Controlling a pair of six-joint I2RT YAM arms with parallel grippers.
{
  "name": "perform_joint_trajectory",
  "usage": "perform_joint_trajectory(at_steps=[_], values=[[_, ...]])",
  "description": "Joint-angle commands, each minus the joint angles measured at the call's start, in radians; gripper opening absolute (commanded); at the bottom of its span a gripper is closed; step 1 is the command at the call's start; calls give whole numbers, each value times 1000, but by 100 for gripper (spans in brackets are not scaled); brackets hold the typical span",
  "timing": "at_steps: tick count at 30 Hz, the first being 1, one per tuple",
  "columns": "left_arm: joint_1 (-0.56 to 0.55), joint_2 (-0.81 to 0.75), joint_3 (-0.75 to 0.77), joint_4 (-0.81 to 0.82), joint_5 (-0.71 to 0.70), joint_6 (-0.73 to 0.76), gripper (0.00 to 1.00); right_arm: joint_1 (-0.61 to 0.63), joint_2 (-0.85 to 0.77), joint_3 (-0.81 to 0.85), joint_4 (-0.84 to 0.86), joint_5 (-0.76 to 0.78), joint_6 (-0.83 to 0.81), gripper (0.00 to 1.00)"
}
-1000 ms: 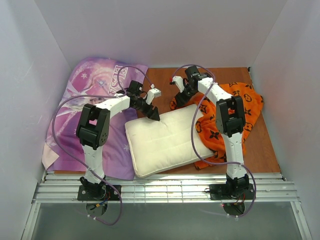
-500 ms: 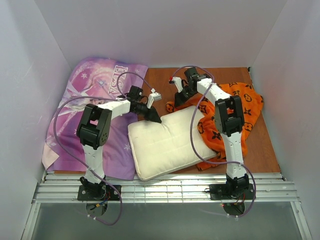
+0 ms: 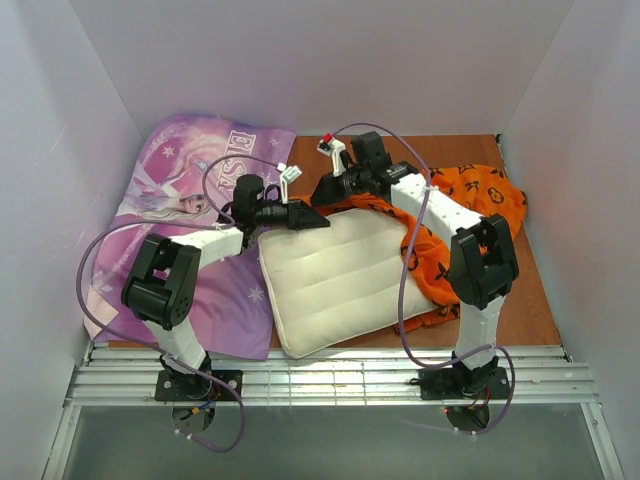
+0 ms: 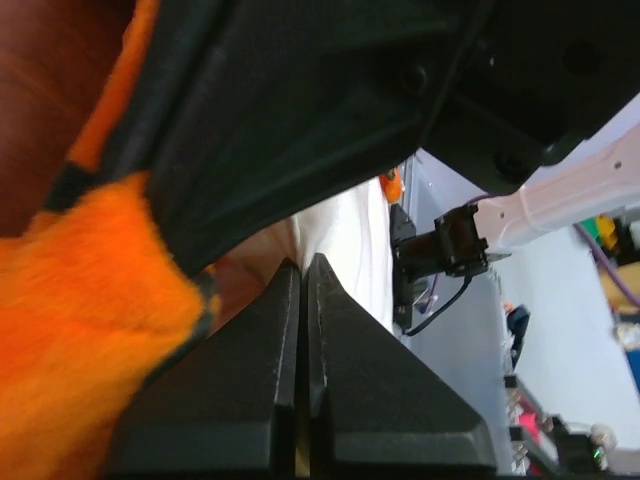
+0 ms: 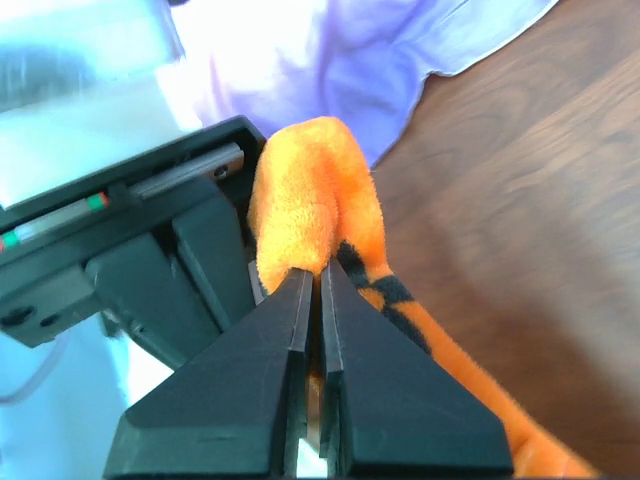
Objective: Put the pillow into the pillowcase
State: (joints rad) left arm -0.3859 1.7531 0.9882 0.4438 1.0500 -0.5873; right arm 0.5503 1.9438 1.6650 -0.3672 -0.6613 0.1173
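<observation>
The cream pillow (image 3: 340,280) lies in the middle of the table. The orange pillowcase (image 3: 470,195) with black motifs is bunched to its right, and one edge is drawn along the pillow's far side. My right gripper (image 3: 324,190) is shut on that orange edge (image 5: 305,210), a fold bulging above the fingertips (image 5: 311,272). My left gripper (image 3: 316,218) sits at the pillow's far left corner, just under the right one. Its jaws (image 4: 302,265) are shut with a sliver of cream fabric between them. White pillow (image 4: 365,240) shows past the tip, and orange pillowcase (image 4: 70,290) lies to the left.
The purple ELSA fabric (image 3: 190,190) covers the left part of the table and shows behind the right gripper (image 5: 400,60). Brown wooden tabletop (image 3: 530,290) is bare on the right. White walls close in the left, back and right sides.
Both grippers went from open to shut. The right one took the pillowcase edge and pulled it left along the pillow's far side. The left arm dropped lower, at the pillow's corner.
</observation>
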Motion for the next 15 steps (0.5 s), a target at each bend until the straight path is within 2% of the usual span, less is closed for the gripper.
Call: perform_joint_trajectory(at_steps=[1, 3, 7, 8, 9, 10, 11, 12, 13, 14, 15], values=[[33, -75, -89, 142, -90, -167, 0, 40, -63, -115, 282, -35, 218, 1], [56, -67, -121, 72, -178, -141, 0, 72, -52, -131, 333, -23, 263, 1], [120, -23, -157, 12, -231, -155, 0, 89, 16, -45, 338, -11, 262, 1], [125, -20, -146, -20, -234, -138, 6, 76, 56, 0, 300, -11, 239, 1], [130, -23, -131, -98, -222, -81, 18, 63, 73, 50, 239, -38, 211, 15], [136, -35, -91, -143, -214, -45, 39, 48, 89, 150, 121, -56, 153, 25], [137, -52, -62, -201, -211, 18, 48, 28, 78, 179, 53, -54, 119, 34], [137, -105, -31, -346, -219, 90, 56, -13, 48, 174, 22, -47, 86, 63], [115, -130, 5, -437, -278, 291, 86, -36, 5, 114, -20, -40, 5, 76], [96, -159, 82, -538, -316, 387, 87, -82, -90, 80, -45, -26, -42, 88], [47, -211, 107, -674, -367, 479, 88, -102, -139, 38, -70, 23, -92, 94]])
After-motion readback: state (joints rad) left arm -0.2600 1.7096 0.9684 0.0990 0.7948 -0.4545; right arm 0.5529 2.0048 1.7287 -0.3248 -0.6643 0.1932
